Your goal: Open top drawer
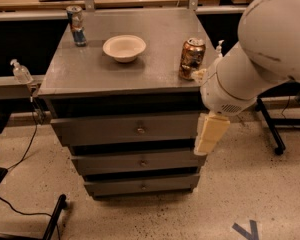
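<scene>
The top drawer is the wide grey front just under the cabinet top, with a small brass knob at its centre. It sits partly open, with a dark gap above it. My cream-coloured gripper hangs down from the big white arm at the cabinet's right front corner. It is level with the top drawer's right end, well to the right of the knob and not touching it.
On the grey cabinet top stand a blue can, a white bowl and a brown can near the right edge. The middle drawer and bottom drawer lie below. A sanitizer bottle is at left and chair legs at right.
</scene>
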Available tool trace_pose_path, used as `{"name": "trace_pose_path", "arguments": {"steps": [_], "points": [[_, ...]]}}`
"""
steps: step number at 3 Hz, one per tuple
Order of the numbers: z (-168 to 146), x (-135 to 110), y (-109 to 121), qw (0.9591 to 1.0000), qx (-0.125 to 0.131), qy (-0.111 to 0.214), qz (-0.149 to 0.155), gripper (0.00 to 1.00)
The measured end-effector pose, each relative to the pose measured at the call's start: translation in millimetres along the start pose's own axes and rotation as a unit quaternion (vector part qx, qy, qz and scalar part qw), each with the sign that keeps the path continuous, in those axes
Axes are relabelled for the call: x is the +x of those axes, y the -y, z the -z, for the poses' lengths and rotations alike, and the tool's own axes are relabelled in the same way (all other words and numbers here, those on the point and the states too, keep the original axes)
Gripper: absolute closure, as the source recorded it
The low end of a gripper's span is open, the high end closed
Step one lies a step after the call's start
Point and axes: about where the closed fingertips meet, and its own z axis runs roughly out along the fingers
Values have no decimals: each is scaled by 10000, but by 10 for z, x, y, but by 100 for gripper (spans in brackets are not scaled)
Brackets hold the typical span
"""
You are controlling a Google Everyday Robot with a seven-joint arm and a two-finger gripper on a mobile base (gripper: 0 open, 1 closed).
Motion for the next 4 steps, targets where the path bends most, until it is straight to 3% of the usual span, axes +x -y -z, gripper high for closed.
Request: {"name": "trace_pose_path", "arguments": {"steps": [1,2,3,4], "points": [[-347,13,-218,9994,-177,134,268,0],[-1090,90,-595,9962,-325,430,691,0],[-1687,-12,-677,9915,-145,768,1036,0],[-2044,-161,-366,9878,412,962,1154,0]]}}
